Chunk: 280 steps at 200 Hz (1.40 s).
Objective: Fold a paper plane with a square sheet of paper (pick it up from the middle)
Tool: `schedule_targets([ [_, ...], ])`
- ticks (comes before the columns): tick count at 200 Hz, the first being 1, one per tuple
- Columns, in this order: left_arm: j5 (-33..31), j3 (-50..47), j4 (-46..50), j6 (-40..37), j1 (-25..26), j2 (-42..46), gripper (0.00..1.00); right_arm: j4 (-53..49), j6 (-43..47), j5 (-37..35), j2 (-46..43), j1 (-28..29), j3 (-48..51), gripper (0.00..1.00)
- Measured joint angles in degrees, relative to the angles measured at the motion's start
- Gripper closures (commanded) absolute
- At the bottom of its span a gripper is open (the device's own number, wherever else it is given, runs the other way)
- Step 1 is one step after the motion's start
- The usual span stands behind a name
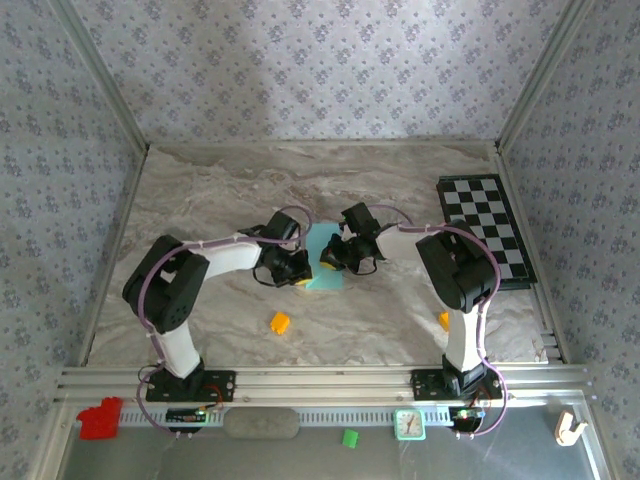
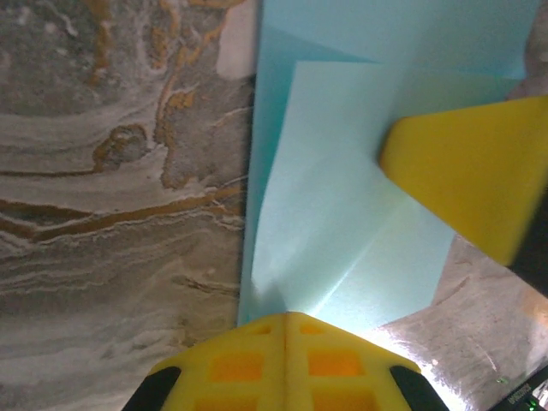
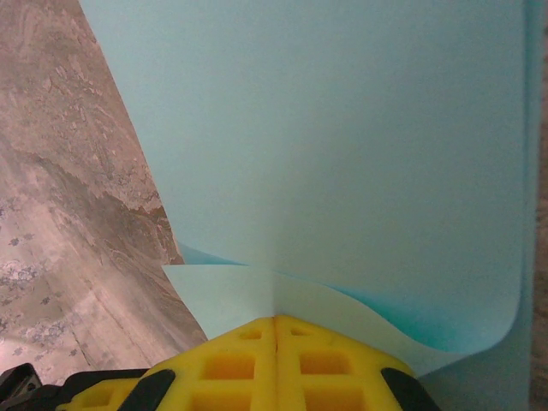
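Observation:
The square sheet of paper point(image 1: 326, 278) is teal-blue and lies partly folded on the marbled table between my two arms. In the left wrist view, the paper point(image 2: 342, 223) shows a lighter flap and a diagonal crease. My left gripper point(image 2: 285, 318) point(image 1: 298, 272) is shut, tips at the sheet's near edge; I cannot tell whether it pinches the paper. A yellow finger point(image 2: 467, 180) of the right gripper rests over the flap. My right gripper point(image 3: 276, 321) point(image 1: 330, 262) is shut on a curled, lifted flap of the paper point(image 3: 342, 128).
Two small orange cubes point(image 1: 279, 321) point(image 1: 443, 320) lie on the table nearer the arm bases. A black-and-white checkered board point(image 1: 485, 228) sits at the right edge. Beyond the front rail lie a red object point(image 1: 100, 417), a green cube point(image 1: 350, 437) and a small clock point(image 1: 409, 425).

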State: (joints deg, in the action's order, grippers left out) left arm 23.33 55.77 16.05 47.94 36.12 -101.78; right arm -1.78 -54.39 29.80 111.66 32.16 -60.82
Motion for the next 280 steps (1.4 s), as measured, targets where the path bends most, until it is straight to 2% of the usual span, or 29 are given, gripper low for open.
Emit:
schedule_targets([
  [107,-1.09,0.07,0.5,0.13,0.0,-0.68,1.0,-4.33,8.37,-1.07,-2.93,0.2,-1.38,0.97],
  [174,-1.07,0.07,0.5,0.15,0.0,-0.68,1.0,-3.96,8.35,-0.87,-3.23,3.87,-1.36,0.99],
  [280,-1.38,0.07,1.07,0.83,0.0,-0.68,1.0,0.02,9.07,1.55,-1.09,2.03,1.42,0.99],
])
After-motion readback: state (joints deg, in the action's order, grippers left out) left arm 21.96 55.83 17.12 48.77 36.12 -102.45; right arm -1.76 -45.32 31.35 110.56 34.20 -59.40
